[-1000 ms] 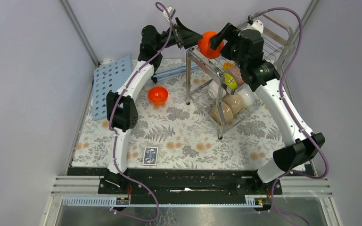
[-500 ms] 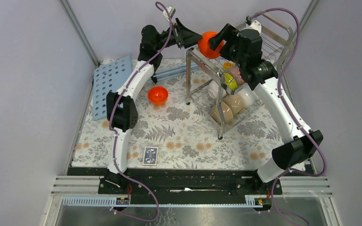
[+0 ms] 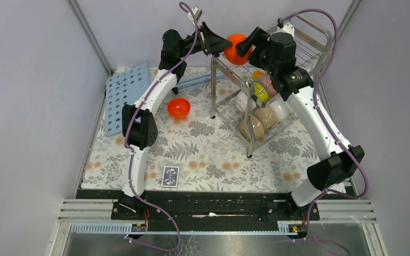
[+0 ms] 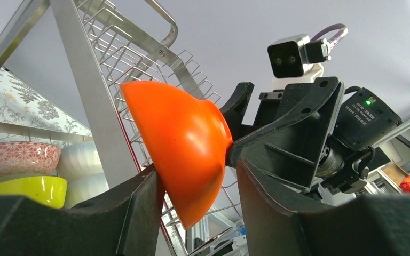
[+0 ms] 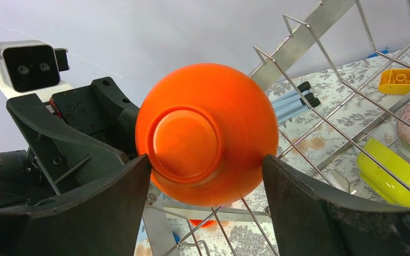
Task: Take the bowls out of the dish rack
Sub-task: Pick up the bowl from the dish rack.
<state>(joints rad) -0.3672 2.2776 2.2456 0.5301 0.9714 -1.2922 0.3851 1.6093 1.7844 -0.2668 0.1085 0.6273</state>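
Top view: you've got the glossy orange plastic bowl (image 3: 235, 47) in the air over the near-left top corner of the shiny two-tier steel-wire dish rack (image 3: 212, 88). The left gripper (image 3: 220, 42) is on its left and the right gripper (image 3: 244, 47) on its rack side. The rack holds two beige bowls (image 3: 256, 125) low at the front, white bowls (image 3: 278, 109) behind them, plus a yellow-green bowl (image 3: 261, 94) and a pink patterned bowl (image 3: 267, 82). A second orange bowl (image 3: 179, 107) sits upright on the floral tablecloth (image 3: 213, 154), left of the rack and apart from it.

Left wrist: your left jaws straddle the airborne bowl's lower edge. One finger touches it; can't tell about the other, so can't tell if it's clamped.

Right wrist: your right fingers press on both flanks of that bowl, its foot ring facing the camera. It's pinched.
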